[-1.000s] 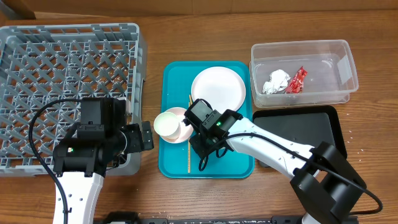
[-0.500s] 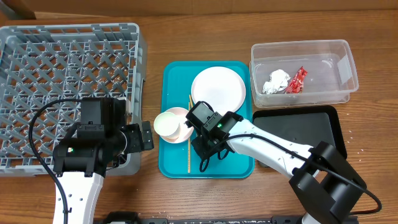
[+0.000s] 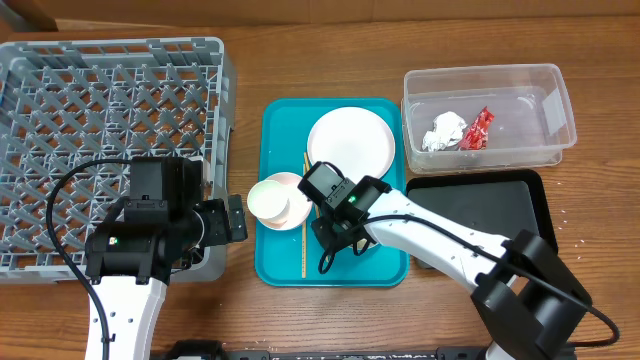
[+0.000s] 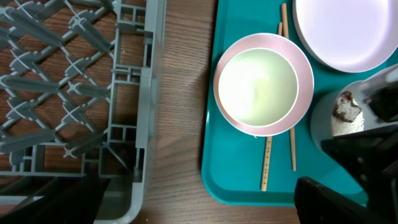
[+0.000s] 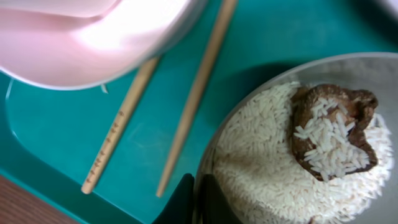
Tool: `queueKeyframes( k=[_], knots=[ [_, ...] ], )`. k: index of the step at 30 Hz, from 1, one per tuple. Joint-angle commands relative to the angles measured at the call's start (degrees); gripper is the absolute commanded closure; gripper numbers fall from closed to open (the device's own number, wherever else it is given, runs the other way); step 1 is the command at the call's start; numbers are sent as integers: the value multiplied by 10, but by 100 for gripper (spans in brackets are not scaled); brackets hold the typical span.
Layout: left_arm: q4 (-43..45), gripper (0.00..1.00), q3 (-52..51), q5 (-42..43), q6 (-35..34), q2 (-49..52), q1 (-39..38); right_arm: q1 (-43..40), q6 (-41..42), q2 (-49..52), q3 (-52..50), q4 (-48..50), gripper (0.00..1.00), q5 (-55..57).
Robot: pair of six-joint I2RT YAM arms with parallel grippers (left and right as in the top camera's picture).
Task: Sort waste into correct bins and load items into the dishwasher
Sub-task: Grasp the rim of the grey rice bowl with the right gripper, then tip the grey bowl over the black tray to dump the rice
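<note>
My right gripper [image 3: 327,218] is shut on the rim of the pale bowl [image 5: 214,155], which holds white rice [image 5: 267,174] and a brown food scrap [image 5: 333,124]. The bowl sits on the teal tray and also shows in the left wrist view [image 4: 326,124]. Next to it are the wooden chopsticks [image 3: 303,250], the pink-and-white bowl [image 3: 290,183] with the white cup [image 3: 268,199] in it, and the white plate [image 3: 350,140]. My left gripper [image 4: 199,211] is open and empty between the grey dish rack [image 3: 100,100] and the tray. The napkin [image 3: 443,131] and red wrapper [image 3: 479,128] lie in the clear tub [image 3: 480,72].
The teal tray [image 3: 285,272] lies at the table's middle. The flat black tray [image 3: 490,215] lies to its right, in front of the clear tub, partly under my right arm. The rack's wall [image 4: 146,93] stands close to the tray's left edge.
My right gripper has shifted very slightly toward the tray's front, still on the bowl's rim. The left arm has not moved.
</note>
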Motion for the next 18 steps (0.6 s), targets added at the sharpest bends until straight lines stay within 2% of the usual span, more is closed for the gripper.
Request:
queueKeyframes(
  k=[1,9,18],
  knots=[
    [-1,0,13,4,15,3,0,-13,37,-45,39,-23,96,33],
    [-1,0,13,4,15,3,0,-93,106,-162,60,-44,96,23],
    [-1,0,13,4,15,3,0,-282,107,-183,47,-82,96,-177]
  ],
)
